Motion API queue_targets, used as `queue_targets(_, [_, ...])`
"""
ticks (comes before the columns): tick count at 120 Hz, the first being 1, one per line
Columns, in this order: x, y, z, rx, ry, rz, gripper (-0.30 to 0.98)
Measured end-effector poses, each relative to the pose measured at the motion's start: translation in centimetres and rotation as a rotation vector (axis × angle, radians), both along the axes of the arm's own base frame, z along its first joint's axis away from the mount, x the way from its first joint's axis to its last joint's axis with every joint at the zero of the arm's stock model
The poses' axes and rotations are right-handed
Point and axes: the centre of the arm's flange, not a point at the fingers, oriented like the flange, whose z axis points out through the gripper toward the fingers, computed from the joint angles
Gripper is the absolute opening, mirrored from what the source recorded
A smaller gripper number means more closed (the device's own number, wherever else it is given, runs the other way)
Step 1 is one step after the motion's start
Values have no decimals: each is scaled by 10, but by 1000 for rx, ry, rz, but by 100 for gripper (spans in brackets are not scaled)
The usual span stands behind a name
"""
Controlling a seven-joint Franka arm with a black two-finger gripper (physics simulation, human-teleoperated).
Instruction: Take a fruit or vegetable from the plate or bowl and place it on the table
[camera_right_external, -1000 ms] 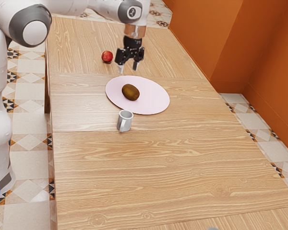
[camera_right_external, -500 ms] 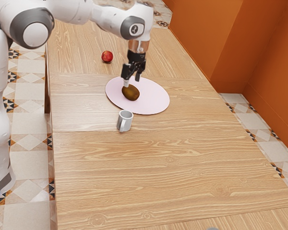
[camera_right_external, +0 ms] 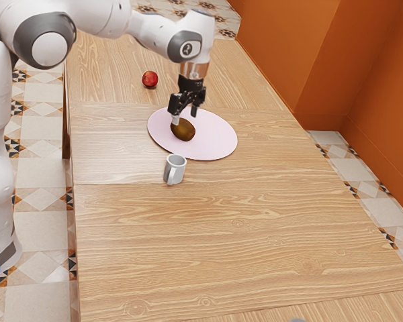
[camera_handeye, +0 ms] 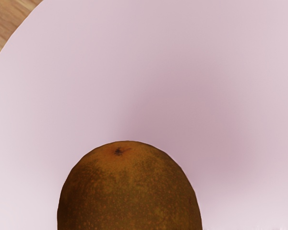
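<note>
The brown fruit [camera_right_external: 183, 130] lies on the pink plate [camera_right_external: 217, 139], nearer its rim on the exterior view's left. Right above it hangs the black gripper [camera_right_external: 185, 117], fingers spread well open, gripping nothing.

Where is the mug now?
Slightly toward the exterior view's left, the mug stands on the table, beside the pink plate, on its camera side.

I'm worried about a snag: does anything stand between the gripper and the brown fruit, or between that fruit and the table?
Nothing visible stands between the gripper and the brown fruit, nor on the way over the plate's edge to the table. The mug beside the plate could hinder a low move that way, though.
</note>
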Motion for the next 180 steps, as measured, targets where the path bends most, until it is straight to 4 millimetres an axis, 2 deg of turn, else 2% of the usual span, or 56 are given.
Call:
queue_targets(37, [10, -4, -16, -9, -10, -17, 69])
queue_targets(62, [6, 0, -30, -16, -7, 4, 69])
queue_targets(106, [14, 0, -47, -10, -10, 11, 69])
queue_targets(127, [16, -2, -47, -5, -18, 12, 35])
queue_targets(140, [17, -2, -45, -1, -21, 10, 26])
queue_targets(158, [18, -12, -24, 23, -50, -16, 26])
queue_targets(164, [17, -19, 0, 49, -79, -37, 26])
queue_targets(175, [10, -30, 62, 102, -149, -73, 27])
queue_targets(180, [5, -35, 80, 121, -163, -87, 27])
